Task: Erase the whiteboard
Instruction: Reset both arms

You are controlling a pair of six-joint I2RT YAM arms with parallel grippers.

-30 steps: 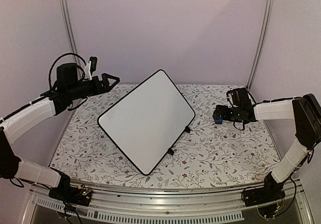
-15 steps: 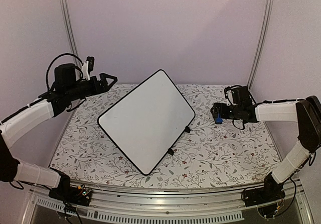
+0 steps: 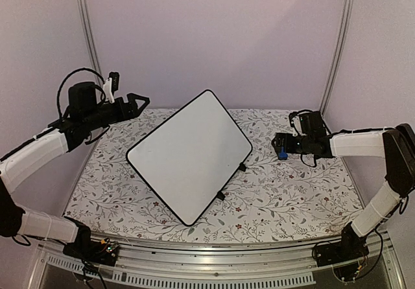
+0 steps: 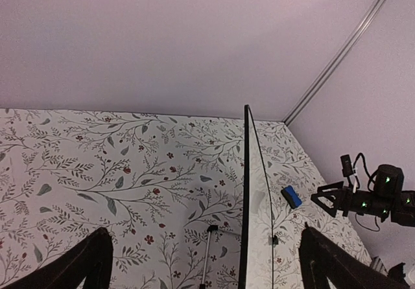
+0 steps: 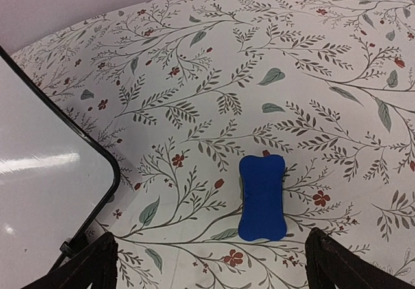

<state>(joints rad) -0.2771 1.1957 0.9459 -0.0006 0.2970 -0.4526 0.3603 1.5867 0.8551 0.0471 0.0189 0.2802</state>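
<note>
The white-sleeved arms (image 3: 35, 150) carry black end effectors (image 3: 144, 99) (image 3: 277, 142).

The whiteboard (image 3: 189, 156) is showing a smooth, glossy white face that is catching soft streaks of light, while its thin black rim (image 5: 115, 175) is looking like matt plastic. The blue eraser (image 5: 261, 197) is appearing matt and slightly grainy. The table covering (image 5: 311, 75), printed with leaves and small flowers, is lying flat and matt; whether it is cloth or paper cannot be told. The frame posts (image 3: 338, 43) and front rail (image 3: 214, 263) are gleaming like bare brushed metal. The walls (image 3: 214, 36) are looking matt and even. The white shells (image 3: 355, 143) on the arms are appearing smooth.
</note>
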